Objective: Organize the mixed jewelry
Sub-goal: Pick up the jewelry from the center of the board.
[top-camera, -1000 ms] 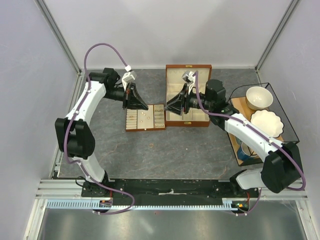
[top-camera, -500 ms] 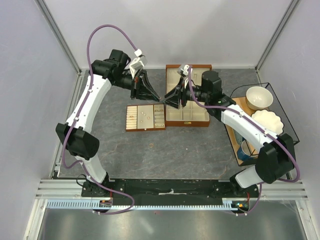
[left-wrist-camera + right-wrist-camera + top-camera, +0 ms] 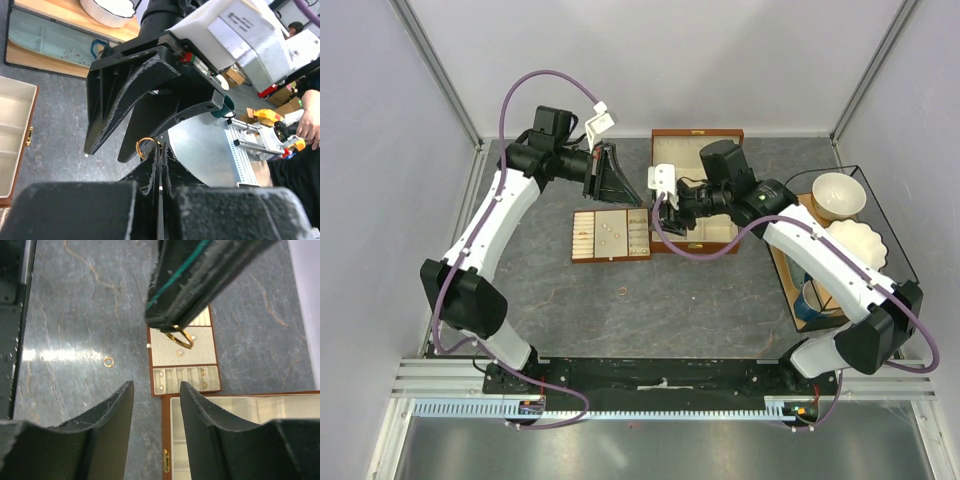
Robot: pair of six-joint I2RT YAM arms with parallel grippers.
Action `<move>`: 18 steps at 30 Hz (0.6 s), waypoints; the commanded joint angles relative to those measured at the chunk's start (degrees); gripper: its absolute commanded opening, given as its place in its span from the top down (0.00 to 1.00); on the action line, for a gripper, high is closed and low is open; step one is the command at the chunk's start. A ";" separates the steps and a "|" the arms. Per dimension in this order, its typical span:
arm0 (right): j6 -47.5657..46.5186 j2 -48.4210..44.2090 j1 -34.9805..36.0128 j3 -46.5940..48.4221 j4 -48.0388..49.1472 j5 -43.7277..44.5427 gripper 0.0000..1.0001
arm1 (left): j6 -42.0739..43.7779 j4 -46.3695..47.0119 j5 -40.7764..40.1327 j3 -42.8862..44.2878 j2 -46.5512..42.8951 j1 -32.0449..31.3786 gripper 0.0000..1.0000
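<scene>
My left gripper (image 3: 161,147) is shut on a thin gold ring (image 3: 144,146), pinched at its fingertips and held in the air. In the right wrist view the ring (image 3: 180,338) hangs from the left fingers (image 3: 200,275) above the slotted tray (image 3: 200,347). My right gripper (image 3: 156,387) is open and empty, facing the ring a short way off. In the top view the left gripper (image 3: 625,190) and the right gripper (image 3: 662,208) nearly meet between the tray (image 3: 582,240) and the wooden box (image 3: 697,135). Another gold ring (image 3: 108,361) lies loose on the table (image 3: 621,291). Small pale pieces (image 3: 203,372) sit in the tray's slots.
A wire basket (image 3: 900,250) at the right holds a cream bowl (image 3: 838,195), a white scalloped dish (image 3: 853,245) and a blue cup (image 3: 808,302) on a wooden board. Grey walls enclose the table on three sides.
My left gripper has risen from the tray and swung right towards the box with the ring. My right gripper has turned, now facing the left fingertips.
</scene>
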 commanded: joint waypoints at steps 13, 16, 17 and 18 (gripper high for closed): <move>-19.25 1.77 0.00 16.21 -18.88 0.89 0.58 | -57.28 72.96 20.97 -26.91 -13.50 -3.27 0.98; -18.98 2.12 0.00 16.73 -18.96 -1.23 0.59 | -57.19 73.14 20.97 -26.38 -13.51 -3.45 0.99; -18.98 2.12 0.00 16.91 -19.05 -1.67 0.59 | -57.19 73.40 20.97 -26.12 -13.51 -3.62 0.98; -19.94 2.21 0.00 17.69 -20.01 -2.11 0.62 | -57.28 73.57 20.89 -25.86 -13.24 -3.80 0.98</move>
